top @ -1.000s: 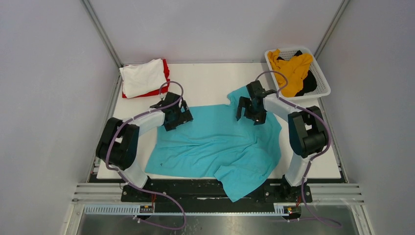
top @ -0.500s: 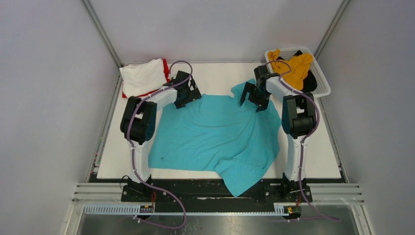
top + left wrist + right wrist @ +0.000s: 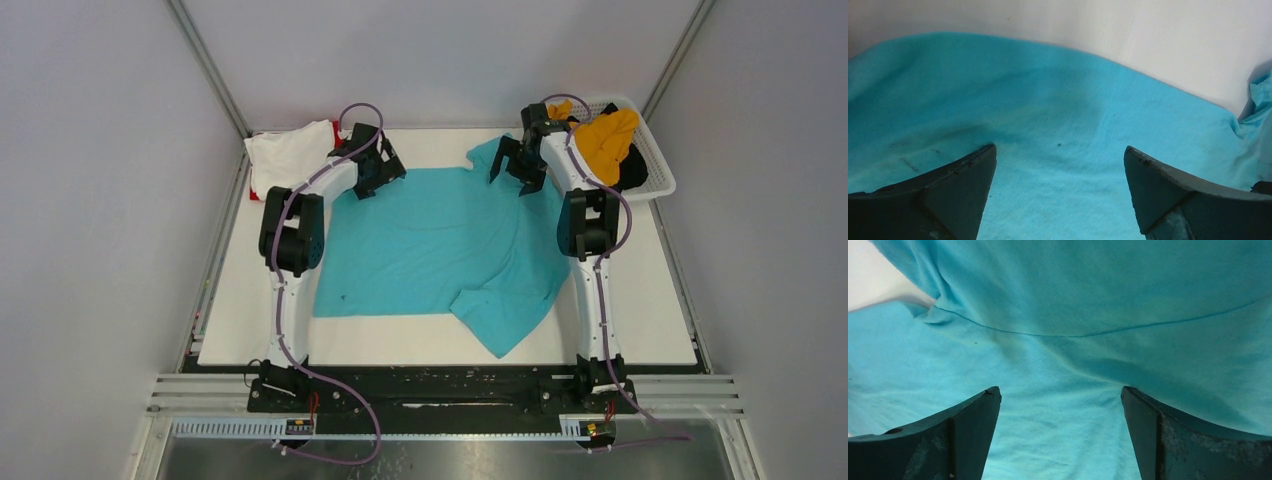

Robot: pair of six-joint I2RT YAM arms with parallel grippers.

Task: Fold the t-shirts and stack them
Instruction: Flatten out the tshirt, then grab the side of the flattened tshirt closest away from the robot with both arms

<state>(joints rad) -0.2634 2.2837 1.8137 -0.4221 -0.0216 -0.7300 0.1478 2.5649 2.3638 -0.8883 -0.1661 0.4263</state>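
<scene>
Left wrist view: the left gripper [image 3: 1059, 148] has its jaws wide apart with nothing between them, just over the far edge of the teal t-shirt [image 3: 1048, 100]. The right gripper [image 3: 1060, 389] is the same, spread and empty, above a seam of this shirt.

From the top, both arms reach to the far side of the table [image 3: 240, 330]. The teal shirt lies spread between them, mostly flat, with one near corner rumpled and turned over. I judge it is laid out but not yet folded.

At the far left a white shirt [image 3: 290, 155] lies folded on a red shirt [image 3: 256, 190], so two seem done. A yellow shirt [image 3: 605, 140] and a black shirt [image 3: 630, 178] wait in the basket [image 3: 662, 165] at the far right.
</scene>
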